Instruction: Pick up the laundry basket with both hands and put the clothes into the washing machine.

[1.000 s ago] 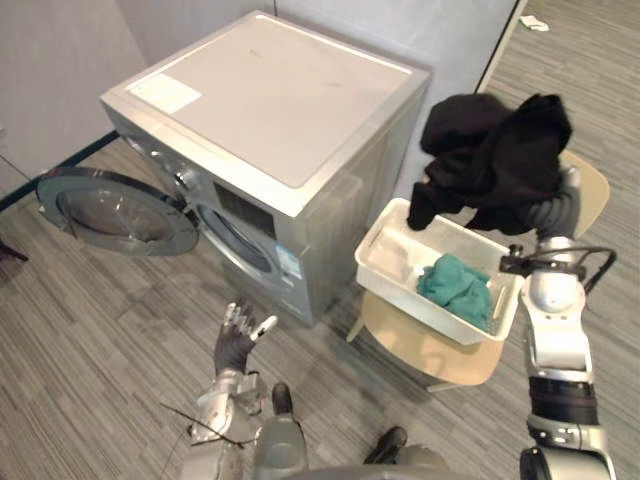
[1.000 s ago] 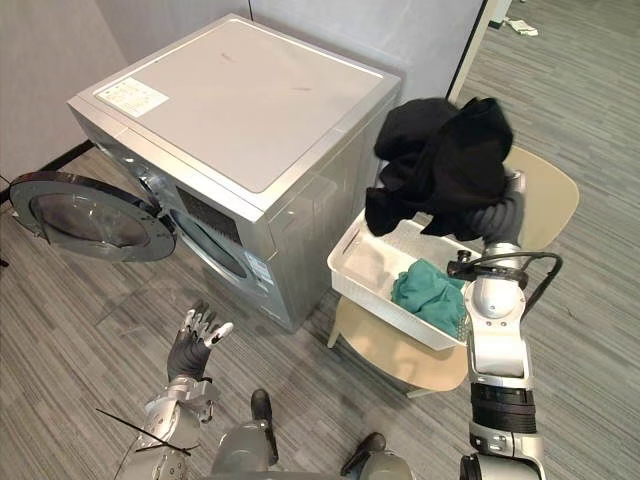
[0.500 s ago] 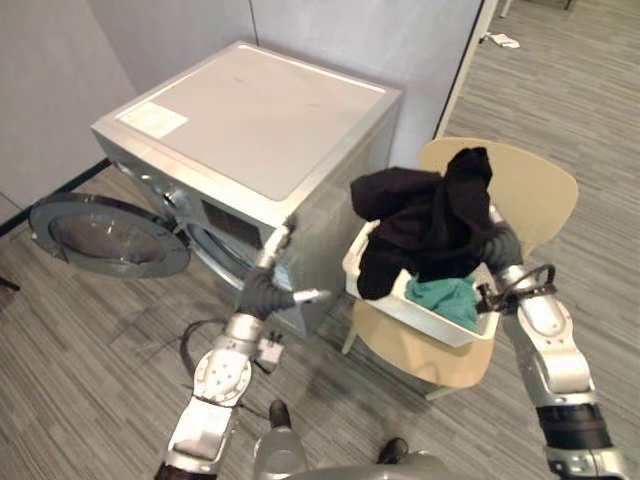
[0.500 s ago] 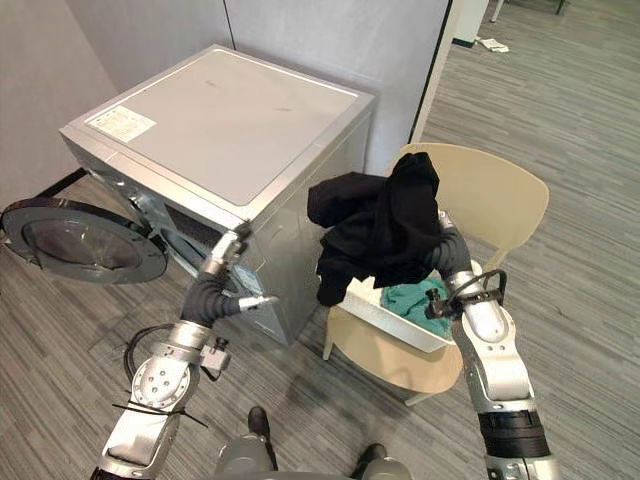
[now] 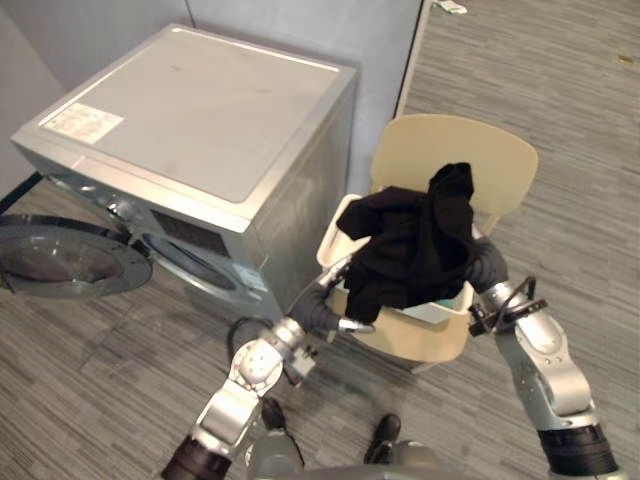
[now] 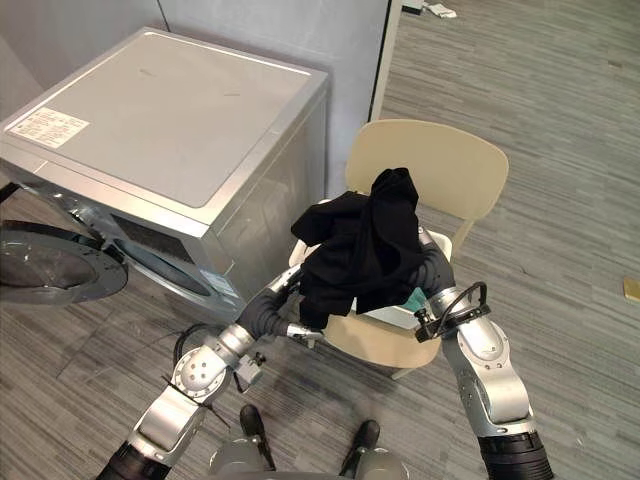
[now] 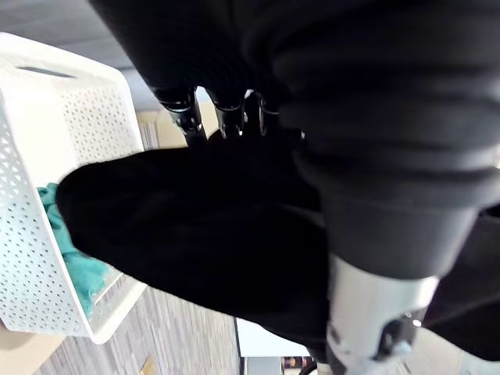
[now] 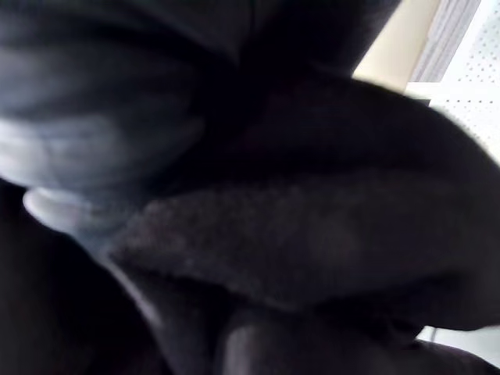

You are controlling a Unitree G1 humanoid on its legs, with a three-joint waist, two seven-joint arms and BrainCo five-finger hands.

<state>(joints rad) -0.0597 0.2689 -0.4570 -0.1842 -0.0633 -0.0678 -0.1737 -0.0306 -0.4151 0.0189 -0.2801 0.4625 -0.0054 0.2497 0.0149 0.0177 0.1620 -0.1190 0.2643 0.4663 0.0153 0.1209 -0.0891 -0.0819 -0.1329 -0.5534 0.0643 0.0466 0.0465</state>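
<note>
A white perforated laundry basket [image 5: 336, 228] sits on a beige chair [image 5: 452, 155] beside the washing machine [image 5: 190, 110]. A black garment [image 5: 415, 245] hangs bunched over the basket and covers most of it. My right hand [image 5: 484, 264] is buried under that garment, with just its dark cover showing. My left hand [image 5: 330, 312] reaches to the basket's near side, and its straight fingers [image 7: 223, 117] touch the black cloth. A teal cloth [image 7: 74, 266] lies inside the basket.
The machine's round door [image 5: 60, 262] stands swung open low on the left, with the drum opening [image 5: 190, 262] beside it. A grey partition wall [image 5: 330, 25] runs behind machine and chair. Striped grey floor [image 5: 560, 120] stretches away on the right.
The view has swung to the right. My right arm has lowered the black garment onto the basket. My left hand has risen from near the floor to the basket's near side.
</note>
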